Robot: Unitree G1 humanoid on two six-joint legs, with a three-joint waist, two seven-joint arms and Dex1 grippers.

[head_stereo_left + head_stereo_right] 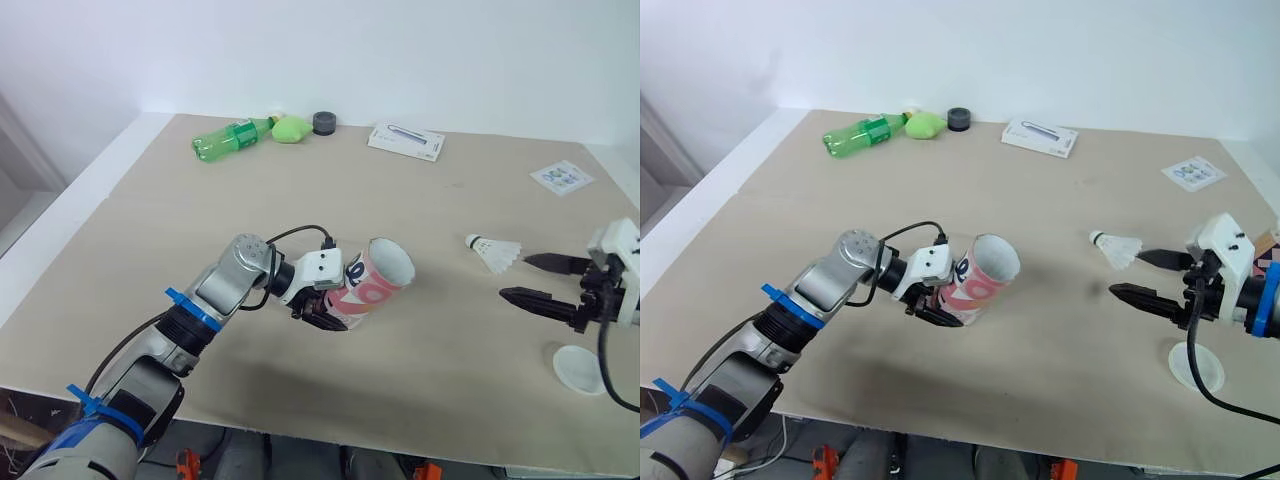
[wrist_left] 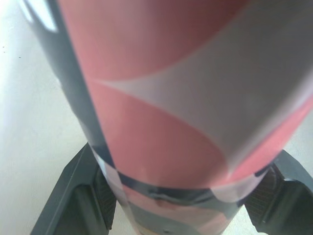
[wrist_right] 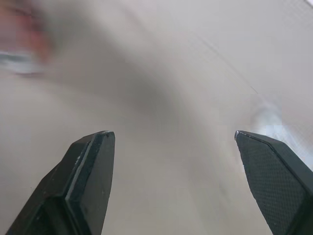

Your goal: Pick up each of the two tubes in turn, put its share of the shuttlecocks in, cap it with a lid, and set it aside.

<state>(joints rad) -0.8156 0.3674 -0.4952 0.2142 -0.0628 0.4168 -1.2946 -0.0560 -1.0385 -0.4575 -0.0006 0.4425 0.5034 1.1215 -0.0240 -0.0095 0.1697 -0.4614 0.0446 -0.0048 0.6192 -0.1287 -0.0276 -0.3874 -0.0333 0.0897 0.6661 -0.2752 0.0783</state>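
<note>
A pink-and-white tube [image 1: 374, 283] is held tilted just above the table at its middle, its open mouth facing right. My left gripper [image 1: 330, 300] is shut on the tube's lower end; in the left wrist view the tube [image 2: 186, 98] stands between the two fingers [image 2: 80, 196]. A white shuttlecock [image 1: 494, 251] lies on the table to the right. My right gripper [image 1: 520, 280] is open just right of the shuttlecock, fingers pointing left, with nothing between them. A white round lid [image 1: 579, 368] lies near the front edge below the right gripper.
At the back of the table lie a green bottle [image 1: 230, 137], a green soft object [image 1: 291, 128], a dark round cap [image 1: 323, 122], a white booklet [image 1: 406, 140] and a printed card [image 1: 561, 177]. The table's front edge [image 1: 400, 455] is close.
</note>
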